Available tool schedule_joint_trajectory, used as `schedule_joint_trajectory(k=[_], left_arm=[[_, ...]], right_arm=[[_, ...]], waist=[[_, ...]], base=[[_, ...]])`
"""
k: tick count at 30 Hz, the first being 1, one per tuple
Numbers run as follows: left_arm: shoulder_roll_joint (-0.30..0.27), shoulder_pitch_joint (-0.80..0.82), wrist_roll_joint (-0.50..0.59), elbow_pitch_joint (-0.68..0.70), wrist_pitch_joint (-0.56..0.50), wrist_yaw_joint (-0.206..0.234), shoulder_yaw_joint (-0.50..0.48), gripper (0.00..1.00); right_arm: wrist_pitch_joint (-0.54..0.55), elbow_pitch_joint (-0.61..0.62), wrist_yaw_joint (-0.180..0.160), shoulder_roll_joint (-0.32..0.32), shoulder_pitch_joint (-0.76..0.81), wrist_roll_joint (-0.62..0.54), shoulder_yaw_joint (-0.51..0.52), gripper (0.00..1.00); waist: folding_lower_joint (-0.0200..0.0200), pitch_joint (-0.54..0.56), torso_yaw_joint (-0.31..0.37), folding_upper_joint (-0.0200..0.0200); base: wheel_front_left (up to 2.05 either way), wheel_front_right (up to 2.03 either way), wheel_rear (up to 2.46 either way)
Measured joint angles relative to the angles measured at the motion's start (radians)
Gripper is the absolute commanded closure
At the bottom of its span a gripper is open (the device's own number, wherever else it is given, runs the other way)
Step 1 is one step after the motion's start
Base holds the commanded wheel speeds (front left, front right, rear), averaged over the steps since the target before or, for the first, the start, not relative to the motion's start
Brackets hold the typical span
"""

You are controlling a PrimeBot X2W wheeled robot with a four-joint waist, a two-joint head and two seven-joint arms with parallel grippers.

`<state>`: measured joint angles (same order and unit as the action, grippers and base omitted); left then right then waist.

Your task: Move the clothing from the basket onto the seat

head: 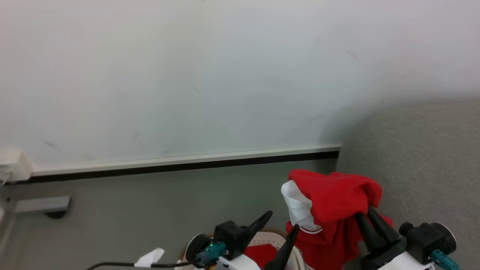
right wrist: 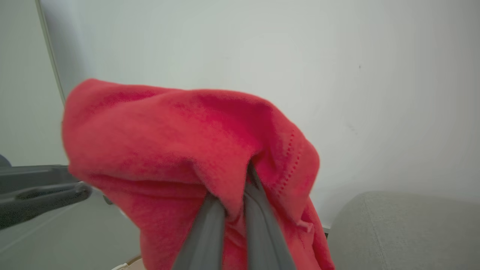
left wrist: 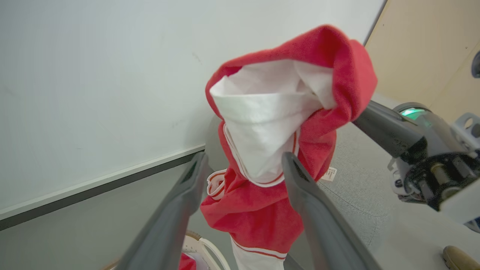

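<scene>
The red clothing [head: 333, 202] with white panels hangs in the air, bunched over my right gripper [head: 365, 215], which is shut on it. In the right wrist view the red fabric [right wrist: 195, 150] drapes over the two closed fingers [right wrist: 210, 228]. My left gripper [head: 283, 223] stands open just left of the garment; in the left wrist view the clothing [left wrist: 281, 150] hangs beyond its spread fingers [left wrist: 300, 180]. The basket [head: 270, 238] shows only as a bit of rim at the bottom, below the garment, with more red cloth inside. The grey seat [head: 420, 161] rises at the right.
A pale wall [head: 187, 75] with a white and black skirting strip [head: 187, 163] runs behind. Grey floor [head: 150, 206] lies left of the basket. A metal foot of some furniture [head: 41, 205] sits at far left. The tip of a brown shoe [left wrist: 459, 258] shows at the bottom right corner of the left wrist view.
</scene>
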<state>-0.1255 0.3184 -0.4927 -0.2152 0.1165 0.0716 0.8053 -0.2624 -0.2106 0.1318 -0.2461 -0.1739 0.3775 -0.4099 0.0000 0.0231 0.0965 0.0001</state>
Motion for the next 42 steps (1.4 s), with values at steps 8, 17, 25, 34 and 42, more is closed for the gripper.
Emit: schedule_joint_trajectory(k=[8, 17, 25, 34, 42], left_arm=[[0.018, 0.011, 0.007, -0.03, 0.026, -0.016, 0.026, 0.0], [0.038, 0.04, 0.008, -0.027, 0.034, -0.018, 0.045, 0.0], [0.038, 0.211, 0.069, 0.003, -0.004, -0.029, 0.044, 0.0], [0.029, 0.445, 0.163, 0.021, -0.039, -0.061, 0.044, 0.0], [0.039, 0.595, 0.215, 0.015, -0.055, -0.085, 0.062, 0.0]], right_arm=[[0.0, 0.02, 0.0, -0.009, 0.015, -0.008, 0.044, 1.0], [0.0, 0.051, 0.0, 0.003, 0.019, -0.018, 0.116, 1.0], [0.0, 0.096, 0.0, 0.043, -0.077, -0.024, 0.242, 1.0], [0.008, 0.083, 0.0, -0.073, -0.452, -0.073, 0.421, 1.0], [0.108, -0.04, 0.0, -0.245, -0.732, -0.032, 0.567, 1.0]], waist=[[0.0, -0.018, 0.126, 0.0], [0.0, -0.061, 0.223, 0.0], [0.0, -0.193, 0.223, 0.0], [0.0003, -0.435, 0.19, 0.0], [0.0003, -0.611, 0.149, -0.0001]], base=[[0.0, 0.0, 0.0], [0.0, 0.0, 0.0], [0.0, 0.0, 0.0], [0.0, 0.0, 0.0], [0.0, 0.0, 0.0]])
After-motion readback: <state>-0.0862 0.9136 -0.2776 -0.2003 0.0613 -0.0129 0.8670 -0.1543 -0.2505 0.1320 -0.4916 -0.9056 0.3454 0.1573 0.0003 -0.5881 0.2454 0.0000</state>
